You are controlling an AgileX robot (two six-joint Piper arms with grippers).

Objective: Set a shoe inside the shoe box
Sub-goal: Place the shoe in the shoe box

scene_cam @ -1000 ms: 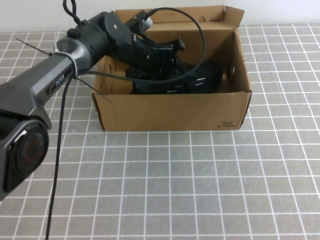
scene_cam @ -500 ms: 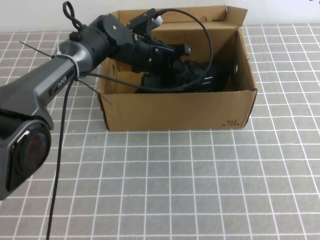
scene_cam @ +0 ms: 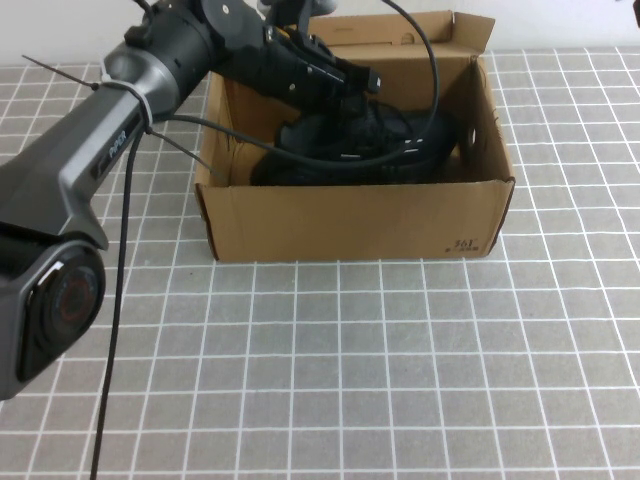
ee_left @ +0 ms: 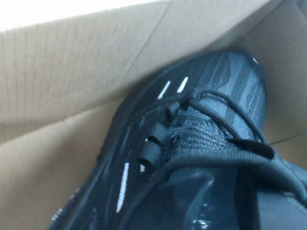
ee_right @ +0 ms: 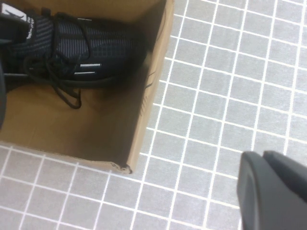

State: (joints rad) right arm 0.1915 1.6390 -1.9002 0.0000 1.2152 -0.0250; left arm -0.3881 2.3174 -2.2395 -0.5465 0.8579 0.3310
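Shoe box sat at far middle of tiled worktop, flap lid raised at far edge. Shoe lay inside box. Left gripper reached in from left, above shoe. Right gripper hung beyond box's right side.

A grey tiled tabletop with thin white grid lines fills most of the high view. Its tiles are small squares in even rows. A plain white wall runs along its far edge. The same grey tiles with white lines show in the right wrist view.
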